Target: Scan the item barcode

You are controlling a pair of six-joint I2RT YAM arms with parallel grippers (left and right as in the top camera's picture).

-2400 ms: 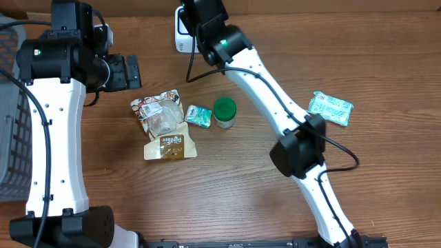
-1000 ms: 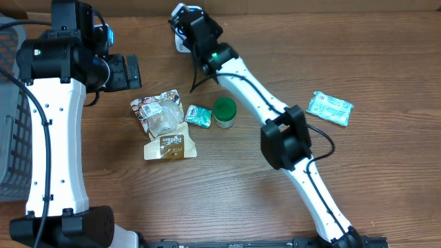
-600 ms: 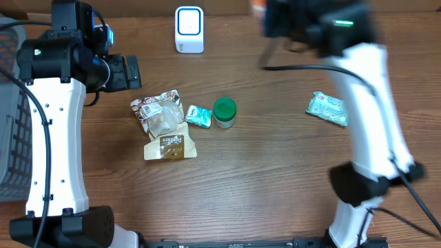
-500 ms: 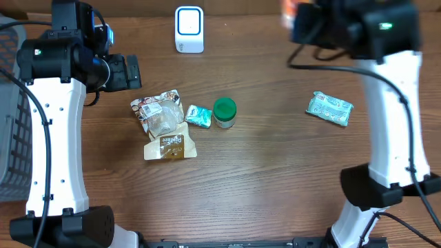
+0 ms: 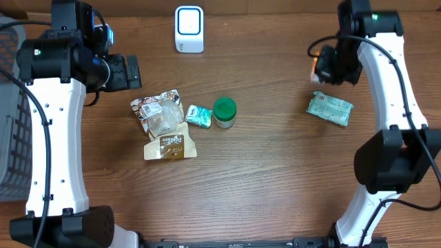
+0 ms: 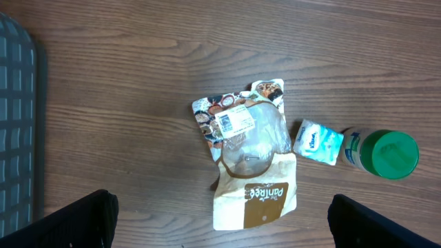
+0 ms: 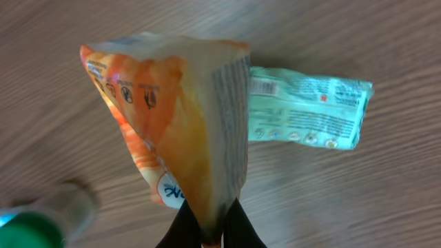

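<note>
your right gripper (image 7: 212, 231) is clamped on the crinkly orange-and-white foil pouch (image 7: 172, 131) by one thin edge only, so a fast swing could shake it loose or twist it off-angle for the read. the pouch hangs at the right, near the pale green plastic packet (image 7: 303, 103), well apart from the white, blue-faced scanner (image 5: 189, 29). your left gripper (image 5: 127, 72) hovers wide apart.

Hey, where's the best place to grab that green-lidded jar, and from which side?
Come straight down from above with the open left gripper and close across the round green lid of the jar. It looks upright, lid facing up. The small teal pack crowds one side, so I'd pinch across the two free sides.
</note>
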